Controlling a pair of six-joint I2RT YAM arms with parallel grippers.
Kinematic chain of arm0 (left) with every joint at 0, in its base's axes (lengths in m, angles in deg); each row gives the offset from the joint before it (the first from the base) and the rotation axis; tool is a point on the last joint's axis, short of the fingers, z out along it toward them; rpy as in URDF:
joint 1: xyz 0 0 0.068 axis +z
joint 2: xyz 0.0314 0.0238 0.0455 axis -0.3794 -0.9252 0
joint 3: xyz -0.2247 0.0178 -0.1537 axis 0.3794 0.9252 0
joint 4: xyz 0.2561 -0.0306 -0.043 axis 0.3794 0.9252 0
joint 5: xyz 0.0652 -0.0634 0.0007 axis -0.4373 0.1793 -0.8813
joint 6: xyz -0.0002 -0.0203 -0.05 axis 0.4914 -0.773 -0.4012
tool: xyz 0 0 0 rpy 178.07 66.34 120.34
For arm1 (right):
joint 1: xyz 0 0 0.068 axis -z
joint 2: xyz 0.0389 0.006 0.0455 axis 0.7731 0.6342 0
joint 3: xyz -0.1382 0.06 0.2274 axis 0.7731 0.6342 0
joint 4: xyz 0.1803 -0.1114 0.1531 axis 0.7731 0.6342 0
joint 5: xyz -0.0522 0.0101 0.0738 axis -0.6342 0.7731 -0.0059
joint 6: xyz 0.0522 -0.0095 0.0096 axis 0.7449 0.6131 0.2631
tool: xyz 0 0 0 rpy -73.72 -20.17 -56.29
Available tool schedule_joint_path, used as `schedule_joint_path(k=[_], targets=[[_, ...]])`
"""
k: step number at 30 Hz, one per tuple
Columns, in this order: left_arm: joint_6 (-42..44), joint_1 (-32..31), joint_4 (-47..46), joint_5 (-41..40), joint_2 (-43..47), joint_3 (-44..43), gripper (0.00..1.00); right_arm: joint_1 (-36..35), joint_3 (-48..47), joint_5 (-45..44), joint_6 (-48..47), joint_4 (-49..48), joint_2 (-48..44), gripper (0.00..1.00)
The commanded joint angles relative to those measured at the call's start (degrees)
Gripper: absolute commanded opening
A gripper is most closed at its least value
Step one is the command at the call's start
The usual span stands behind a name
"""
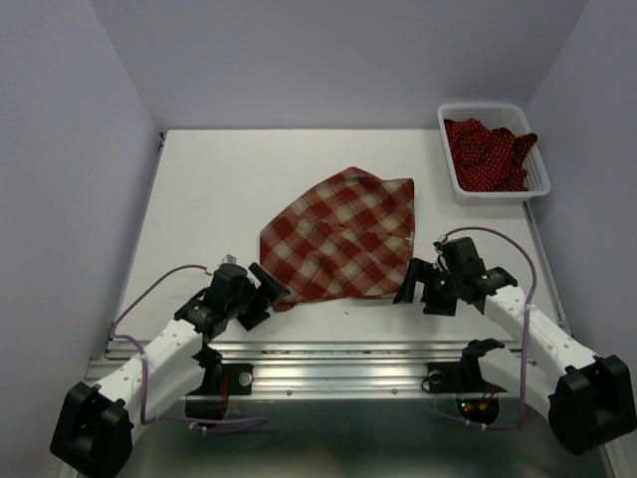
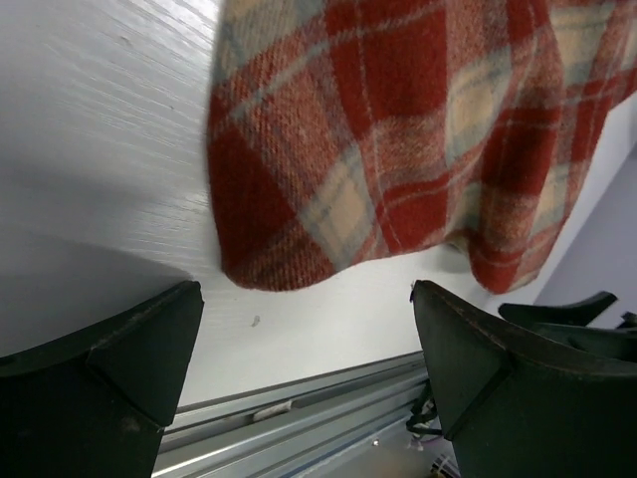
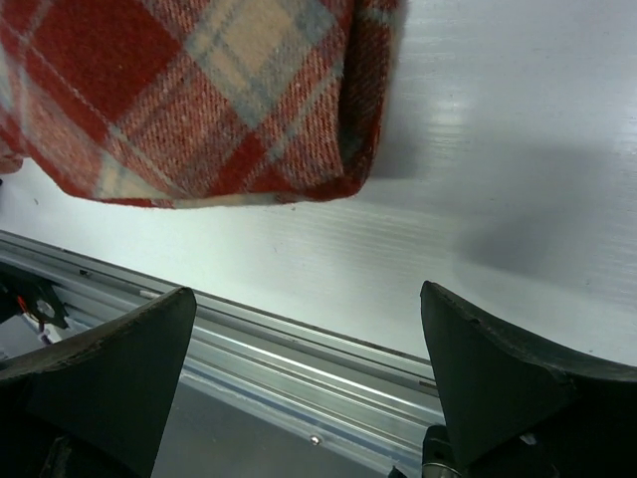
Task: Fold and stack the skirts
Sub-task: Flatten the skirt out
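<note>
White surface [image 1: 199, 199] carried the plaid skirt [image 1: 338, 239] near its front edge, dotted skirts [image 1: 483, 154] in the basket [image 1: 450, 171] at the back right corner. Left gripper [image 1: 265, 297] and right gripper [image 1: 407, 283] stood spread, empty. Soft and light, the plaid looked best pinched at its near corners.

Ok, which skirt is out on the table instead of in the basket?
The red-and-cream plaid skirt, spread out on the table; the dark red polka-dot skirts sit bunched in the white basket.

Robot lab booth: white table [image 1: 209, 189] enclosed by plain pale walls [image 1: 328, 60].
</note>
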Motion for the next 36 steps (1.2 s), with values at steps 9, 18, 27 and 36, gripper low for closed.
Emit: schedule_joint_path(k=[9, 18, 27, 36], targets=[[-4.9, -0.8, -6.6, -0.2, -3.1, 3.3, 0.89, -0.5, 2.5, 3.4, 3.0, -9.2, 1.7, 1.0], [-3.8, -0.9, -9.7, -0.9, -12.3, 0.6, 0.31, -0.5, 4.2, 2.5, 6.3, -14.3, 3.0, 0.99], [-2.7, -0.9, -9.0, -2.0, -11.7, -0.6, 0.0, -0.5, 5.8, -0.7, 10.8, -21.7, 4.7, 0.9], [-0.8, -0.9, -8.3, -3.7, -10.2, -2.6, 0.0, -0.5, 6.7, -6.2, 15.4, -26.8, 9.0, 0.52]])
